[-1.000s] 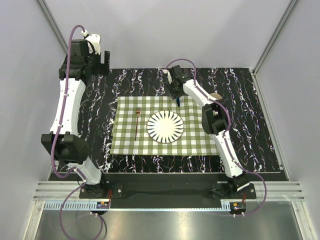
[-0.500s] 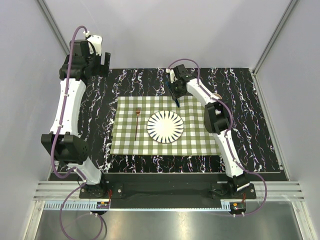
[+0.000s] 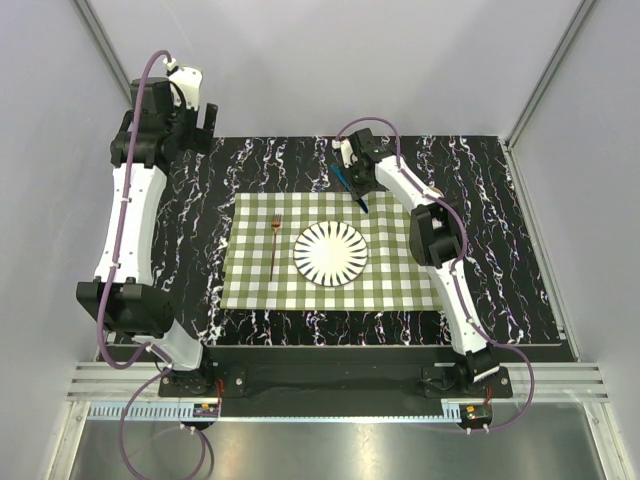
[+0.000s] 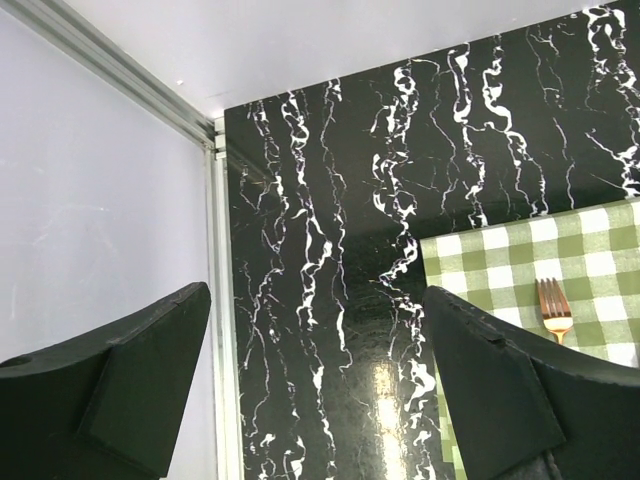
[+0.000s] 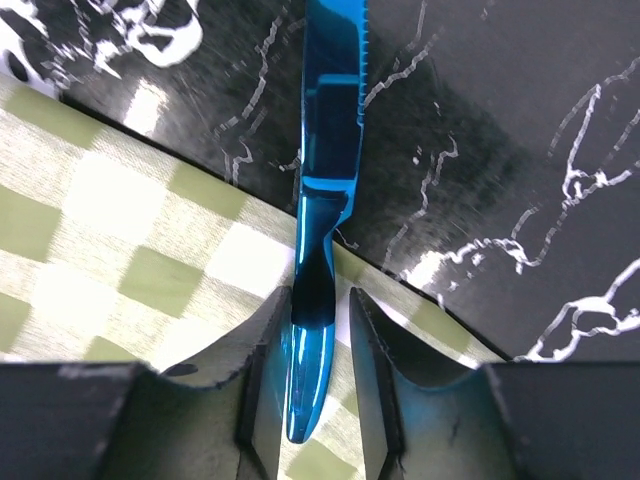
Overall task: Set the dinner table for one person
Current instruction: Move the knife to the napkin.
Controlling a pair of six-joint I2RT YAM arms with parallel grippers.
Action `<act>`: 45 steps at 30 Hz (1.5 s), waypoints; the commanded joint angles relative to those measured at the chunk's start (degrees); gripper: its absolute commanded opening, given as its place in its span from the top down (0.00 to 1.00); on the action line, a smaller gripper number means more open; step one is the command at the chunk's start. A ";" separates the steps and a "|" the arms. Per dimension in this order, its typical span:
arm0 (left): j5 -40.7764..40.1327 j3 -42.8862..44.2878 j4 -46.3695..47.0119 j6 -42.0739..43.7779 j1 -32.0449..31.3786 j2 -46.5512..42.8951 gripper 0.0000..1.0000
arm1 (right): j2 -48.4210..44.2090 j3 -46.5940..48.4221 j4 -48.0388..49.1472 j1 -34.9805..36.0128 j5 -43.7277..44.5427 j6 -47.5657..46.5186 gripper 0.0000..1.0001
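The black, white-veined dinner table [image 3: 490, 220] carries a green-and-white checked cloth [image 3: 400, 275]. On the cloth lie a black-and-white striped plate [image 3: 331, 252] and, to its left, a copper fork [image 3: 273, 245]. My right gripper [image 3: 358, 172] is over the cloth's far edge, closing on the handle of a blue knife [image 3: 362, 203]. In the right wrist view the knife [image 5: 330, 120] runs from between my fingers [image 5: 315, 320], blade pointing out over the black tabletop [image 5: 500, 150]. My left gripper [image 3: 200, 125] is open and empty, held high over the far left corner.
The left wrist view shows my open gripper [image 4: 315, 380] above the table's left edge with its metal rail [image 4: 225, 330], plus the cloth corner [image 4: 500, 260] and the fork's tines [image 4: 553, 310]. White walls enclose the table on the far, left and right sides.
My right gripper has barely moved at the cloth's far edge, closing on the knife. The left arm has shifted slightly left.
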 commanded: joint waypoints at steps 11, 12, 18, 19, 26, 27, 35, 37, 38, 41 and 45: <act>-2.21 4.83 1.69 1.72 -0.28 -1.06 0.06 | 5.48 6.44 -17.87 -1.14 3.18 -7.33 1.00; -2.12 5.26 1.78 1.64 -0.28 -0.97 0.06 | 5.04 6.09 -17.96 -1.23 3.10 -7.68 1.00; -1.68 5.62 1.78 1.11 -0.28 -0.97 0.06 | 3.81 5.03 -17.96 -1.14 3.01 -8.39 1.00; -1.59 5.62 1.78 1.11 -0.28 -1.06 0.06 | 3.63 5.03 -17.96 -1.23 3.01 -8.30 1.00; -0.98 4.74 1.87 0.67 -0.37 -1.67 0.06 | -1.37 3.98 -17.70 -1.23 4.32 -7.42 1.00; -0.71 4.57 1.87 0.67 -0.37 -1.68 0.06 | -1.81 4.07 -17.79 -1.23 4.85 -7.51 1.00; 0.69 1.84 2.22 -0.03 -0.81 -2.64 0.06 | -7.17 1.17 -17.79 -1.23 6.52 -4.53 1.00; 1.05 1.14 2.30 -0.30 -0.99 -2.82 0.06 | -9.11 -0.50 -17.87 -1.40 5.91 -2.86 1.00; 1.13 0.96 2.39 -0.30 -1.07 -2.82 0.06 | -9.81 -1.11 -17.87 -1.49 5.65 -1.02 1.00; 1.31 0.35 2.48 -0.39 -1.34 -2.82 0.06 | -12.71 -3.49 -17.79 -1.84 4.33 2.06 1.00; 1.57 -0.35 2.57 -0.47 -1.51 -3.08 0.06 | -17.01 -5.95 -17.61 -2.28 3.01 5.92 1.00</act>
